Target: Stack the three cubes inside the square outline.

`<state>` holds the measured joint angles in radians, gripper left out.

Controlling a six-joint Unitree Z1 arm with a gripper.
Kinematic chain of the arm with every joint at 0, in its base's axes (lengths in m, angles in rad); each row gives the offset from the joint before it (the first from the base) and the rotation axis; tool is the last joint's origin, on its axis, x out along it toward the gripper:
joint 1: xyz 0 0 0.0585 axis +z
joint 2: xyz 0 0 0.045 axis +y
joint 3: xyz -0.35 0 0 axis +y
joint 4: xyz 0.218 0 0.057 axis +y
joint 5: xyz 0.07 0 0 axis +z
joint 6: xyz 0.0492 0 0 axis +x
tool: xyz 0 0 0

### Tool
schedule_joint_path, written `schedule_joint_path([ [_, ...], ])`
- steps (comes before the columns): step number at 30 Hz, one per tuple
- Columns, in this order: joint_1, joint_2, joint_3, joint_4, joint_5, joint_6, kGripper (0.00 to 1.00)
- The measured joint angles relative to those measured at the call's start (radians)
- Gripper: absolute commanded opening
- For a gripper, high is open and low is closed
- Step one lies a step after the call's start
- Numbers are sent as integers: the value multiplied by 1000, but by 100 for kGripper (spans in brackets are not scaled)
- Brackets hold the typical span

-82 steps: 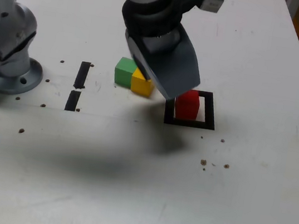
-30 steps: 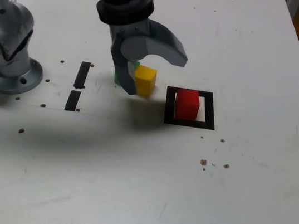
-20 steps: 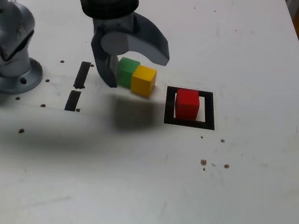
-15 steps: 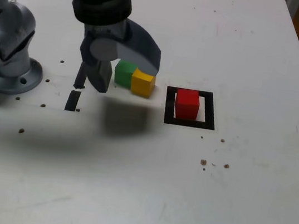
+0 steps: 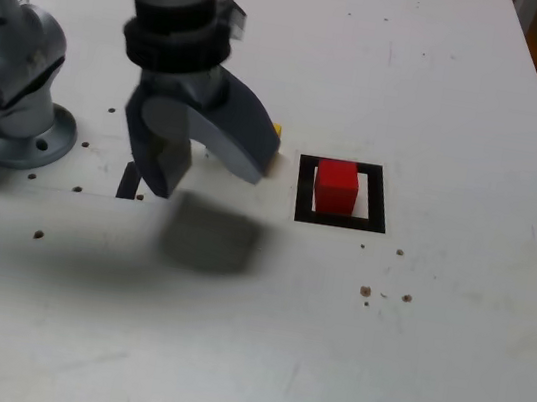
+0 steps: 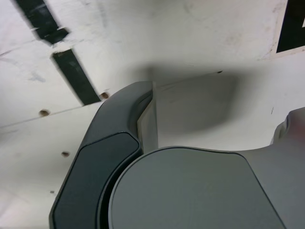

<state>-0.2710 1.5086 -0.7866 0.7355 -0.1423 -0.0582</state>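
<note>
Exterior view: a white table (image 5: 406,363) bearing the square outline (image 5: 342,194), a black tape frame with a white centre. The red cube (image 5: 335,187) stands inside the outline, upright on the white centre, within the tape on all sides; nothing rests on top of it. It is the only cube within the frame.

The gripper (image 5: 198,165) hangs over the table to the exterior view's left of the outline, well apart from the red cube. Its jaws are spread wide and hold nothing: one grey jaw points down toward the table near the two black strips (image 5: 130,180), the other arches toward the outline. A dark shadow (image 5: 210,238) lies on the table just below the gripper.

Only a small corner of the yellow cube (image 5: 277,132) shows past the edge of the arched jaw; the rest is hidden behind the gripper, and it lies outside the outline, on the exterior view's left of it. The green cube cannot be seen in either view.

The arm's base (image 5: 20,73) stands at the exterior view's left edge.

Wrist view: the spread jaws fill the foreground over bare table; the two strips (image 6: 71,71) and a corner of the outline (image 6: 291,26) are visible, with no cube between the jaws.
</note>
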Motion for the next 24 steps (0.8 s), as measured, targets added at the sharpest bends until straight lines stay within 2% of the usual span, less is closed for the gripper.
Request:
schedule_joint_path([
  [6, 0, 37, 7, -80, 0, 15, 95],
  [16, 23, 47, 65, -140, 9, 22, 95],
  [21, 52, 47, 70, -182, 78, 28, 95],
  [23, 54, 47, 70, -188, 92, 28, 95],
  [24, 61, 46, 70, -201, 127, 28, 95],
])
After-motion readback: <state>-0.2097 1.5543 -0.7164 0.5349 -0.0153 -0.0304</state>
